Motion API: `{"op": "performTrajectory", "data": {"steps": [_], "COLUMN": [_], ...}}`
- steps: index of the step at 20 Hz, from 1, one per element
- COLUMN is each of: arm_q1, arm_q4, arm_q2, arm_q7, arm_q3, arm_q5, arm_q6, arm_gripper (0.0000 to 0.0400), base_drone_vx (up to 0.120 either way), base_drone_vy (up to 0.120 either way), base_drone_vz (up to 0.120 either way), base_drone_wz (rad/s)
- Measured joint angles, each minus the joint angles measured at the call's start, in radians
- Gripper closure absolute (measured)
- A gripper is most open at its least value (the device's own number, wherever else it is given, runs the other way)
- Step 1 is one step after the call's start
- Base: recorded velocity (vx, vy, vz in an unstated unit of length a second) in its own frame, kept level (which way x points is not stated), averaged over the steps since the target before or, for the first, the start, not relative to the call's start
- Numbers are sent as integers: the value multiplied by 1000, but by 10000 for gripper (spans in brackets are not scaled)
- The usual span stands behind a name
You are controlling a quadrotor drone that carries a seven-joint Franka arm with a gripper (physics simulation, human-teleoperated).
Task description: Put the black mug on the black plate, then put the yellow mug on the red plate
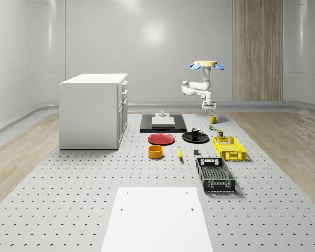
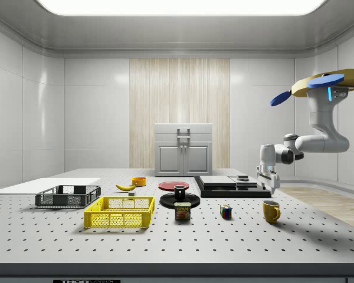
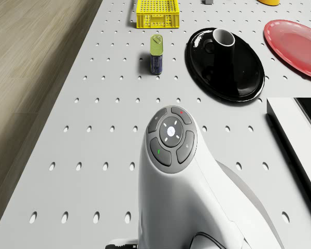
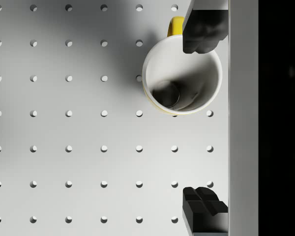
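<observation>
The drone (image 1: 206,65) hovers above the far right part of the table (image 1: 68,199) in the whole-scene view, with its arm (image 2: 318,138) bent downward. The gripper (image 4: 204,118) hangs just above the yellow mug (image 4: 182,81), released, its 2 fingers (image 4: 202,29) spread wide; 1 fingertip overlaps the mug's rim near the handle and the other sits well away from it. The yellow mug stands upright on the table (image 2: 271,210), well clear of a black slab (image 2: 227,187). The black mug (image 3: 223,49) stands upright on the black plate (image 3: 238,78). The red plate (image 1: 161,138) lies bare just beside the black plate. A small can (image 3: 156,54) stands near the black plate, and a yellow basket (image 1: 229,147) and a black basket (image 1: 215,175) lie nearer the camera in the whole-scene view.
</observation>
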Motion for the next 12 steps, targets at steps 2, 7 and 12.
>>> {"op": "performTrajectory", "data": {"steps": [2,7,12], "arm_q1": [-3,-14,-24], "arm_q4": [4,21,35], "arm_q2": [0,1,6], "arm_q7": [0,1,3], "arm_q3": [-16,-70,-110], "arm_q5": [-15,-65,-104], "arm_q6": [6,27,40], "arm_gripper": [0,0,0], "base_drone_vx": [0,0,0], "base_drone_vy": [0,0,0], "base_drone_vz": [0,0,0], "base_drone_wz": [0,0,0]}}
